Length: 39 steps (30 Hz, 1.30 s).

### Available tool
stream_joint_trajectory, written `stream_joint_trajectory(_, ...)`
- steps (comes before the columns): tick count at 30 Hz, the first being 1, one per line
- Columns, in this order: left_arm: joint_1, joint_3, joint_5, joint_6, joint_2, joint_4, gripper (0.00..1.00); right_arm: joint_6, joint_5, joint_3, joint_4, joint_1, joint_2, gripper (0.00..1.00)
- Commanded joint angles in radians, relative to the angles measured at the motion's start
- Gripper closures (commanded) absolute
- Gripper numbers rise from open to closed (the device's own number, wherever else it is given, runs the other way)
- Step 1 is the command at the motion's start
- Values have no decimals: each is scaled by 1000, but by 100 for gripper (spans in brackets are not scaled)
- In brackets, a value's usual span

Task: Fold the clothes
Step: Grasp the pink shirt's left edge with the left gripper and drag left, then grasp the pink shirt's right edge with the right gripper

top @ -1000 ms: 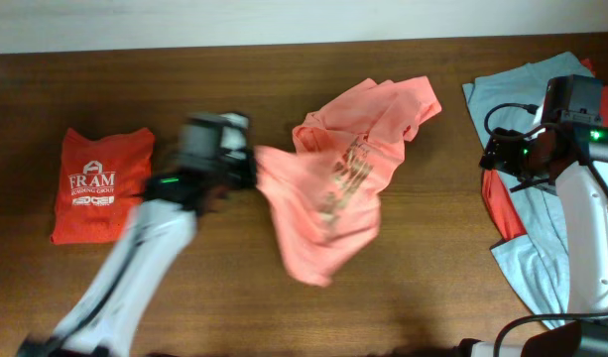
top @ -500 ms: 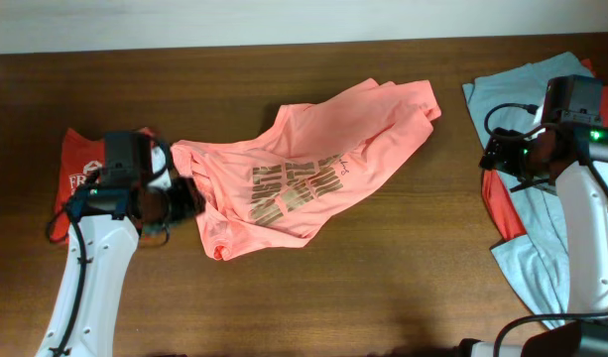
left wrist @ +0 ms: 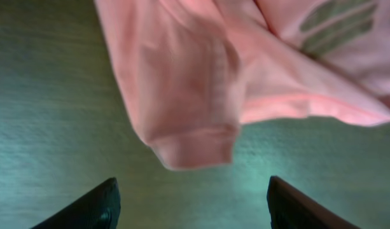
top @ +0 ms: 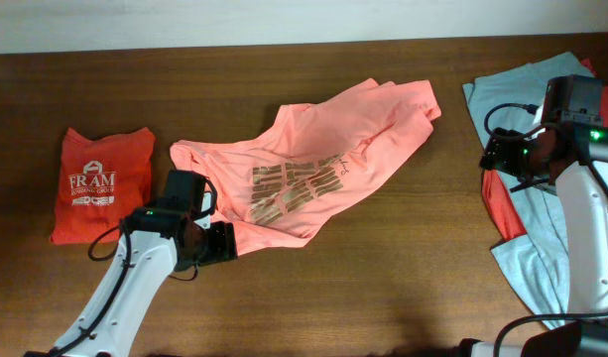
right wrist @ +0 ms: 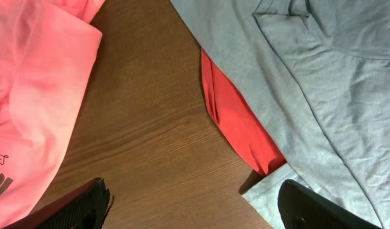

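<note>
The salmon-pink T-shirt (top: 313, 178) lies loosely spread across the middle of the worktop (top: 383, 288). It runs on a slant from its lower-left end to a rumpled upper-right end, and its brownish print faces up. At the lower-left end one sleeve (left wrist: 182, 83) lies flat on the wood with its hemmed cuff toward the left arm.

The left claw (top: 216, 241) sits just beside that end of the shirt. In the left wrist view its two fingers (left wrist: 93, 207) stand wide apart with only bare worktop between them. The cuff lies just ahead of them, so the claw is released and grasps nothing.

Left of this arm, apart from the pink shirt, an orange-red T-shirt (top: 100, 183) lies folded into a neat rectangle, its white "FRAM" lettering facing up.

At the right end of the worktop a light grey-blue T-shirt (top: 507, 94) lies unfolded over a red one (top: 500, 203), which shows from under its left edge.

The right claw (top: 502, 159) is over the left edge of this pile. The right wrist view shows its fingers spread wide and empty. Below them is a strip of bare wood, with the pink shirt on one side and the red and grey-blue shirts on the other.
</note>
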Motion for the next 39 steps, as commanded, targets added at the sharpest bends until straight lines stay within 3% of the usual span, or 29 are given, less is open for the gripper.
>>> stream_joint_trajectory(1, -4, -10, -141, 8, 2, 60, 26, 5, -2, 5, 0, -6, -10, 10)
stream_joint_trajectory(18, -64, -10, -84, 9, 165, 184, 28, 5, -2, 5, 0, -6, -10, 10)
stream_joint_trajectory(21, -70, -10, -96, 8, 192, 187, 42, 5, -2, 5, 0, -6, -10, 10)
stream_joint_trajectory(24, -70, -10, -157, 8, 193, 187, 74, 5, -2, 5, 0, -6, -10, 11)
stream_joint_trajectory(25, -70, -6, -179, 8, 192, 182, 91, 5, -2, 5, 0, -6, -10, 10)
stream_joint_trajectory(26, -69, 0, -188, 8, 189, 175, 99, 5, -2, 5, 0, -6, -10, 10)
stream_joint_trajectory(33, -27, 149, -292, 8, 55, 78, 99, -33, -92, 5, 7, -5, -10, 10)
stream_joint_trajectory(39, 132, 285, -320, 8, -131, 31, 100, -106, -204, 5, 35, 8, 28, 11)
